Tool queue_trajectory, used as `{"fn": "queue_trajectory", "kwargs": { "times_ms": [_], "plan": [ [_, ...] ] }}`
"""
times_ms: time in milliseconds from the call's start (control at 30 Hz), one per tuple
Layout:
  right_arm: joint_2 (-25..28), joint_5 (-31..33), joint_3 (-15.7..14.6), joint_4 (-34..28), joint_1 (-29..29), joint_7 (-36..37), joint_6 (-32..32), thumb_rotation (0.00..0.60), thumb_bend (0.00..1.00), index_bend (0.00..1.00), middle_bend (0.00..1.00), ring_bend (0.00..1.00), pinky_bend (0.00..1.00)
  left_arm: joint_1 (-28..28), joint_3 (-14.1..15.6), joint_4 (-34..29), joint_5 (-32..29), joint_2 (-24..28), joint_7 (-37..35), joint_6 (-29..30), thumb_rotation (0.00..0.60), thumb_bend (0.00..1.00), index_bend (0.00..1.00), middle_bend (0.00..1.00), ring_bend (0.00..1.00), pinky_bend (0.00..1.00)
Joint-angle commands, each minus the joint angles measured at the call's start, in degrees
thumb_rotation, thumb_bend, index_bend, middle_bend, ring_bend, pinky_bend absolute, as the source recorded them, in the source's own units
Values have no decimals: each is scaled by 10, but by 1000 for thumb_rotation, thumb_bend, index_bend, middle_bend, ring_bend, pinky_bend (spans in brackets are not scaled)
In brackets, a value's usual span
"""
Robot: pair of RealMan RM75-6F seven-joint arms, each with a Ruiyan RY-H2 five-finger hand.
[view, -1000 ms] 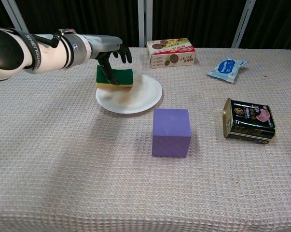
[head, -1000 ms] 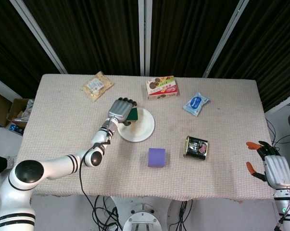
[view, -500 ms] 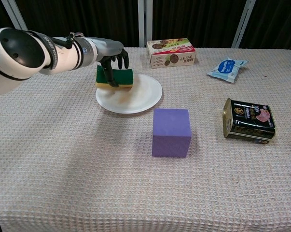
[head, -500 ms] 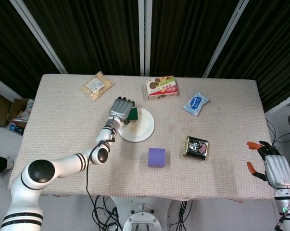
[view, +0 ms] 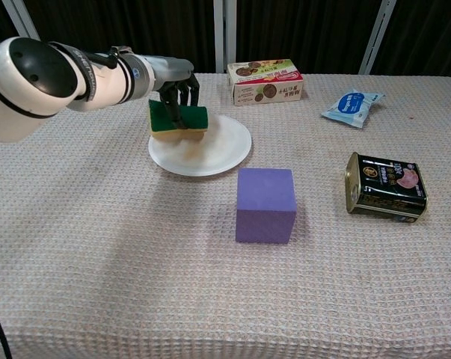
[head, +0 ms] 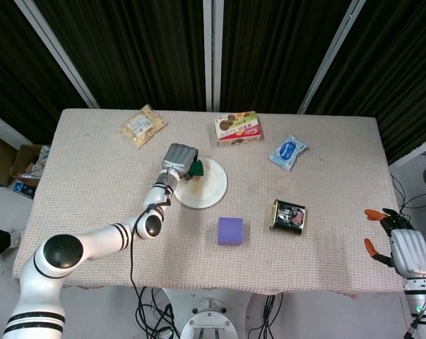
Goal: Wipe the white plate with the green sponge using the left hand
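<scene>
**Left hand grips the sponge at the plate's edge**

We see the left hand with its dark fingers curled down over the green sponge, clamped on it from above. The sponge (green on top, yellow along its lower layer) sits on the far-left rim of the white plate, partly overhanging that edge. From the head view the same hand covers most of the sponge, and only a green corner shows beside it over the plate.

The plate rests on the woven tablecloth near the middle of the table. Just in front of it stands a purple cube, apart from the rim. To the right lies a dark tin can on its side. Behind the plate is a cookie box, and further right a blue-and-white packet. A snack bag lies near the far-left corner, seen in the head view only.

The right hand hangs off the table's right edge, well apart from everything; it holds nothing, and its orange-tipped fingers stand spread.
</scene>
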Motion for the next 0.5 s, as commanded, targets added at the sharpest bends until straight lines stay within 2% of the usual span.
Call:
{"fn": "queue_trajectory", "kwargs": {
  "times_ms": [33,133,333,500],
  "plan": [
    [0,0,0,0,0,1,0,600,259,245,304,159,236,7,-5,-4,21,3,-19,2,600,296,528,556,427,379],
    [0,-1,0,1,1,2,-1,600,258,245,304,159,236,19,-15,-23,48,15,-51,7,600,326,546,577,446,389],
    [-1,-2,1,3,3,3,-4,600,259,245,304,159,236,69,-35,-91,165,43,-176,22,600,348,550,579,447,398],
    [-2,-5,2,-1,7,-1,-8,600,258,245,304,159,236,85,-41,-92,237,23,-256,23,600,350,550,579,446,393]
  ]
}}
